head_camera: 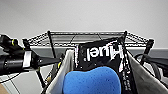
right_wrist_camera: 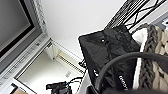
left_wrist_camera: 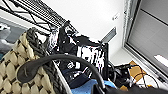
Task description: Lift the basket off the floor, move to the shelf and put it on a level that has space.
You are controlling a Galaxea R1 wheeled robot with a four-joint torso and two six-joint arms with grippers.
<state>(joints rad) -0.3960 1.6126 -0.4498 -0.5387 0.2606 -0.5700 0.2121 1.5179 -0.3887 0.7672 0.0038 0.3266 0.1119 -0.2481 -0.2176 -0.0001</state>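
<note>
We are holding basket [head_camera: 62, 72] up off floor, close under head camera, just short of shelf [head_camera: 51, 43]. Lifting looks done; placing on top level [head_camera: 87, 37] not yet done. Basket rim sitting below that wire tier. Inside we are carrying black Huel pouch [head_camera: 102, 56] and blue sponge [head_camera: 91, 81]; tall pouch may be catching tier edge. Left arm [head_camera: 15, 60] holding basket side. Pincer grip: closed on basket, both sides.

Place: we read it as an office or lab storeroom.
Evidence: we see a wire-grid shelf [head_camera: 87, 37], plain white wall [head_camera: 82, 15], and ceiling window frame [right_wrist_camera: 22, 37] with cabling.
</note>
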